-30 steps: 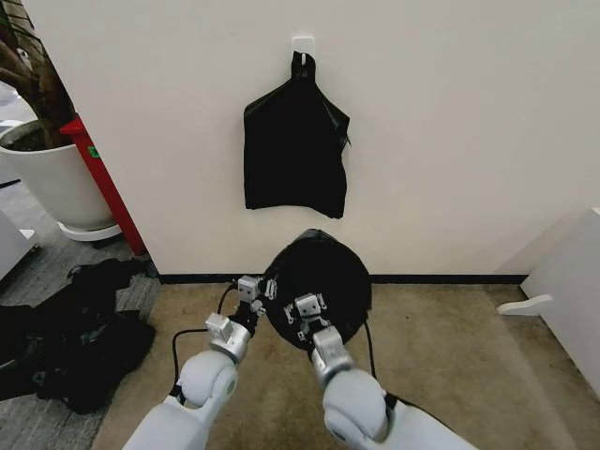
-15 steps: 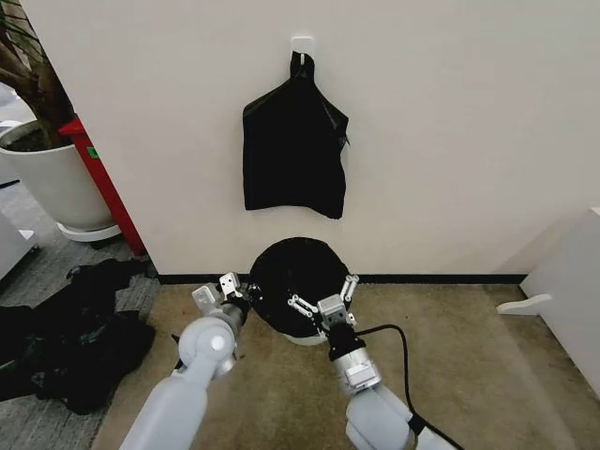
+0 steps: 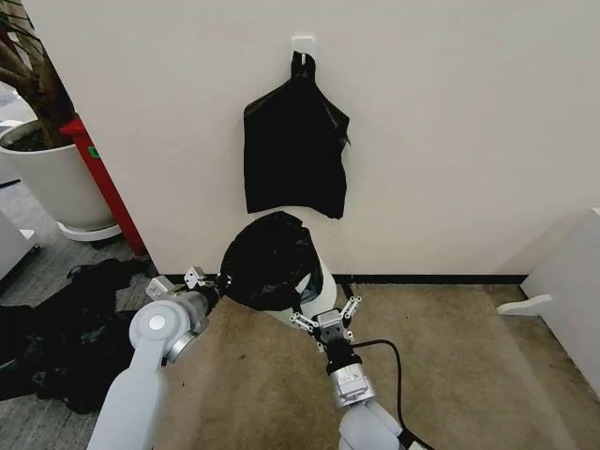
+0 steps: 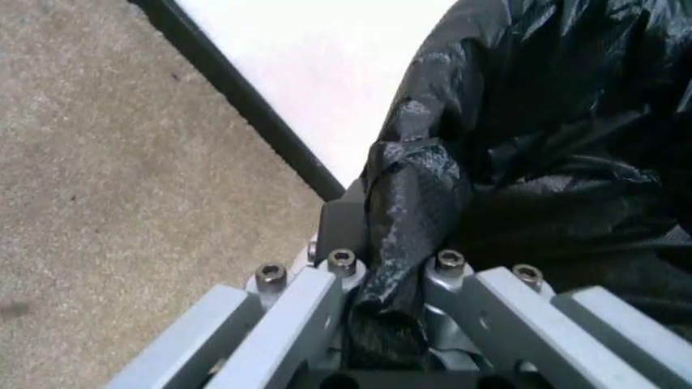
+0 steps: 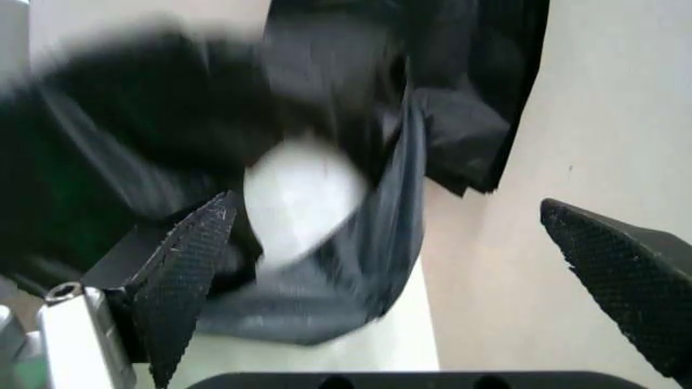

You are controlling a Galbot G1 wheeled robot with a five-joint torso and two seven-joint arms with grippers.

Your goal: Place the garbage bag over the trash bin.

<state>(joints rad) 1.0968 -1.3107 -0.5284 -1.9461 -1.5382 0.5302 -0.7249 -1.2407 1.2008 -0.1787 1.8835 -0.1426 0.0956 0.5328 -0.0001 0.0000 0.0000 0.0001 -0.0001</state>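
Stretching the garbage bag (image 3: pixel 267 261) across the trash bin (image 3: pixel 314 302), we are midway through the fitting step, and the bin stands on the carpet against the wall, directly below the flat black bundle (image 3: pixel 293 148) that hangs from a wall hook. The glossy black film covers the bin's mouth and the side toward our left arm, while a strip of cream wall on the side toward our right arm is bare. Our left gripper (image 3: pixel 205 281) sits just beside the bin on its left, and the left wrist view shows its fingers (image 4: pixel 324 301) clenched on a twisted rope of the bag's plastic (image 4: pixel 406 235). Our right gripper (image 3: pixel 325 315) hovers at the bin's near side, its fingers (image 5: pixel 184 267) spread wide and grasping nothing, with the bag's loose hem (image 5: pixel 357 267) and pale bin wall framed between them. A large matte black heap (image 3: pixel 70 323) lies on the floor well to the left of the bin, apart from the work. In our judgement the next move calls for the free right fingers to catch the loose hem on the uncovered side and draw it down past the rolled rim, while the left holds tension without tipping the light bin.
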